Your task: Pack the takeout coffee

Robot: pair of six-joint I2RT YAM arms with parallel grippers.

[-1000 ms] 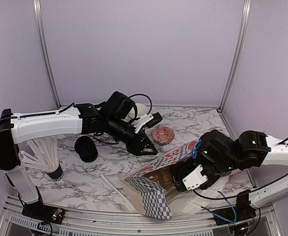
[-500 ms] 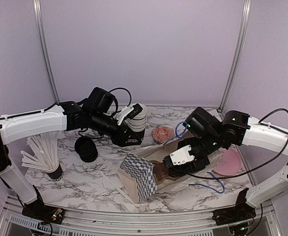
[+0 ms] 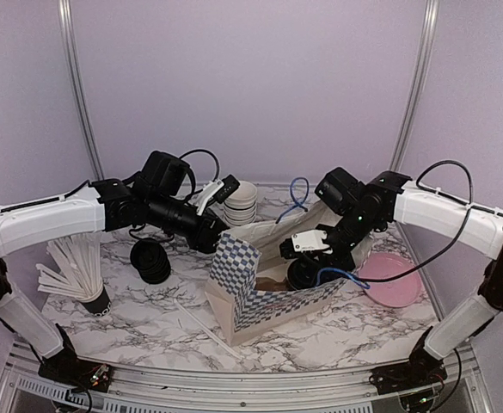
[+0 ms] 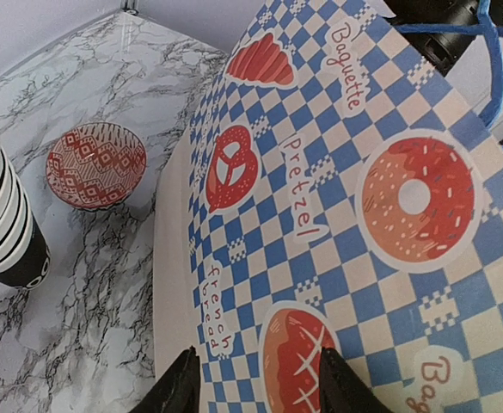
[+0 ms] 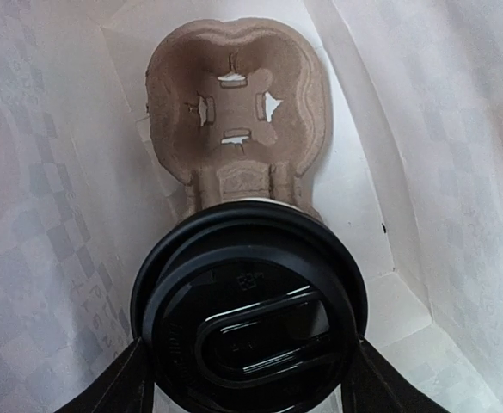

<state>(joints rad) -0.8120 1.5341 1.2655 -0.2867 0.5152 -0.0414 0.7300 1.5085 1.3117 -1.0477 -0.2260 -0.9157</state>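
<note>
Jaws of right gripper (image 5: 248, 372) clamp the takeout coffee (image 5: 249, 318) inside the checkered bag (image 3: 264, 303), over a cup carrier (image 5: 234, 112); left gripper (image 4: 255, 383) at bag wall, grip unclear tbh.

Arms angled inward, left hand (image 4: 258, 385) parted, right hand (image 5: 251, 379) gripping

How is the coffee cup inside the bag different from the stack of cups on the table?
The takeout coffee is a single cup with a black lid; the cup stack is several nested, white-rimmed cups. The takeout coffee is inside the bag with a cardboard carrier; the cup stack stands on the table.
</note>
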